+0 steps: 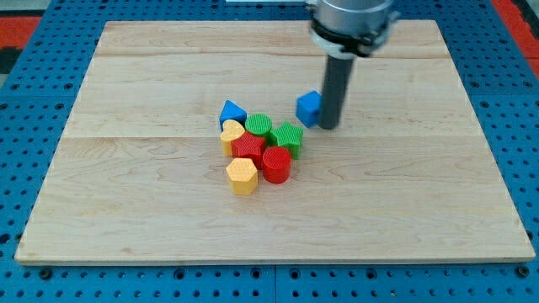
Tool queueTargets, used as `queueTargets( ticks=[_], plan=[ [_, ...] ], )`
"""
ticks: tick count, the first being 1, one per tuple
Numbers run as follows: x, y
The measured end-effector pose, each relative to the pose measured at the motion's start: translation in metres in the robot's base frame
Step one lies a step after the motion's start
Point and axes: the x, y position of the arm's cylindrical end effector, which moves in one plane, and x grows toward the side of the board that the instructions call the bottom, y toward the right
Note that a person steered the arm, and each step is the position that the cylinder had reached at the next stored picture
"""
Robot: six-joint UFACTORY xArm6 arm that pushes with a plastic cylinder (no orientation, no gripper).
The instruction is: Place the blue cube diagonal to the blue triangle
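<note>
The blue cube (308,107) sits on the wooden board (152,202) a little above centre. My tip (329,126) stands right against the cube's right side, touching or nearly touching it. The blue triangle (232,112) lies to the cube's left, at the upper left of a cluster of blocks. The cube and the triangle are about level with each other, with a gap between them.
The cluster below the triangle holds a yellow heart-shaped block (231,135), a green cylinder (258,126), a green star-like block (287,135), a red star-like block (248,148), a red cylinder (276,163) and a yellow hexagon (242,175). Blue pegboard (34,76) surrounds the board.
</note>
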Motion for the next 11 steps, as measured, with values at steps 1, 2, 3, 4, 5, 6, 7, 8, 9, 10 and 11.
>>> queueTargets(
  ticks=[1,2,3,4,5,6,7,8,9,10,11],
  plan=[
    [-0.045,-0.032],
    [-0.076,0.028],
    [-0.093,0.015],
    [-0.083,-0.043],
    [-0.069,-0.082],
    [-0.066,-0.118],
    [-0.051,-0.121],
    [-0.046,-0.113],
    [-0.025,-0.093],
    [-0.002,-0.099],
    [-0.016,-0.134]
  ],
)
